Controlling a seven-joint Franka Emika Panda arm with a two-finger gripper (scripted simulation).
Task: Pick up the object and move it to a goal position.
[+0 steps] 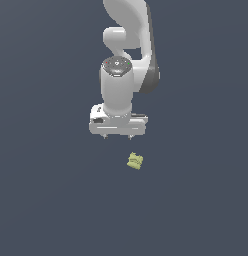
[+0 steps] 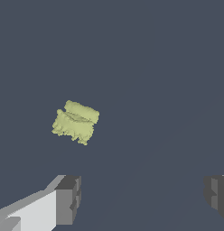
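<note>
The object (image 1: 135,161) is a tiny pale yellow-green lumpy block lying on the dark grey floor, below and slightly to the exterior view's right of my white gripper (image 1: 117,136). In the wrist view the block (image 2: 76,122) lies apart from my gripper (image 2: 143,198), ahead of the two dark fingertips and not between them. The fingertips (image 2: 68,198) stand wide apart with nothing between them, so the gripper is open and empty. The block is much narrower than the gap.
The white arm (image 1: 127,55) rises behind the gripper toward the top of the exterior view. The dark grey floor (image 1: 46,200) surrounds the block on all sides. No goal marker shows.
</note>
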